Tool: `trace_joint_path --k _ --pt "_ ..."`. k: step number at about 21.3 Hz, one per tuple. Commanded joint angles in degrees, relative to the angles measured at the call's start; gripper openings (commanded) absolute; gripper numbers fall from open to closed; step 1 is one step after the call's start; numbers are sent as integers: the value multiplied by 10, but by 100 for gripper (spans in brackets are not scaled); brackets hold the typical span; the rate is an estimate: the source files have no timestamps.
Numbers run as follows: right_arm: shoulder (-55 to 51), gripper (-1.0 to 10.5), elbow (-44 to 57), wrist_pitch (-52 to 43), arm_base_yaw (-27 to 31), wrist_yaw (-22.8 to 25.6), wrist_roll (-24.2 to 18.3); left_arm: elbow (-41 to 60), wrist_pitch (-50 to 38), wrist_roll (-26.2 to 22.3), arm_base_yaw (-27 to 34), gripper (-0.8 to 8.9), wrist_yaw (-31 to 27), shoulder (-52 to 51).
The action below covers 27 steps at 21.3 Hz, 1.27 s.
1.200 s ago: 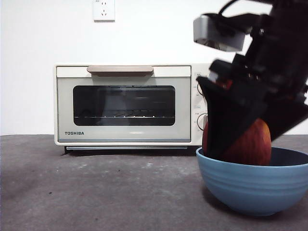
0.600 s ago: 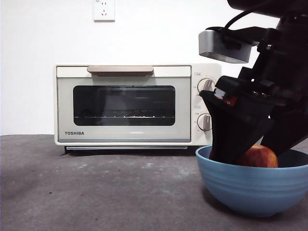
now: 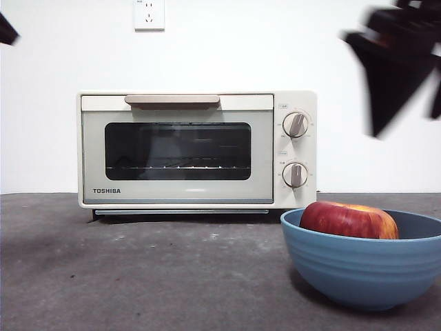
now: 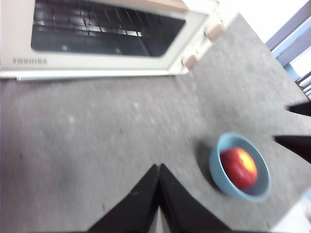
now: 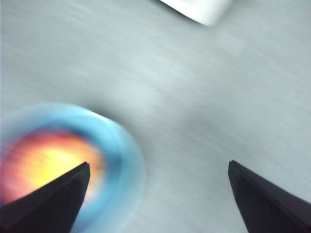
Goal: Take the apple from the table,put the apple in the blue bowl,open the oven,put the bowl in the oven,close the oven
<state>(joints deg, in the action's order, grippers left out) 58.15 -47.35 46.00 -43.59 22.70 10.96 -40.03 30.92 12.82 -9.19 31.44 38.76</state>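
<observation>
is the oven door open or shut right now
Shut. The oven door sits flush with its cream front, its bar handle up at the top edge, and neither gripper is touching it.

The dark grey table [image 3: 138,276] bears the oven [image 3: 196,149] and blue bowl [image 3: 365,269].

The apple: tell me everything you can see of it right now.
The apple is dark red with a yellow-orange patch on top, smooth-skinned, and looks whole. It lies in the blue bowl, its top above the rim, in front of the oven's knob end. Only the bowl touches it; the right gripper is open above, clear of it.
</observation>
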Motion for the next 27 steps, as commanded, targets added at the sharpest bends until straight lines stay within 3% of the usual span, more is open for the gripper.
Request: trace_joint_path --k 1,4,7,13,27 --pt "1 452 -6 54 22 16 3 -26 -52 3 -9 7 0 56" --pt "2 452 -6 103 74 -2 3 -73 -104 3 -23 7 -16 139" --pt "2 451 -6 108 122 -94 3 -137 -136 -6 -36 7 -35 223" --pt "2 451 -6 103 182 -201 -12 -243 -159 -31 -53 7 -69 346" --pt "2 448 -6 98 205 -214 -14 -331 -167 -75 -89 7 -120 490"
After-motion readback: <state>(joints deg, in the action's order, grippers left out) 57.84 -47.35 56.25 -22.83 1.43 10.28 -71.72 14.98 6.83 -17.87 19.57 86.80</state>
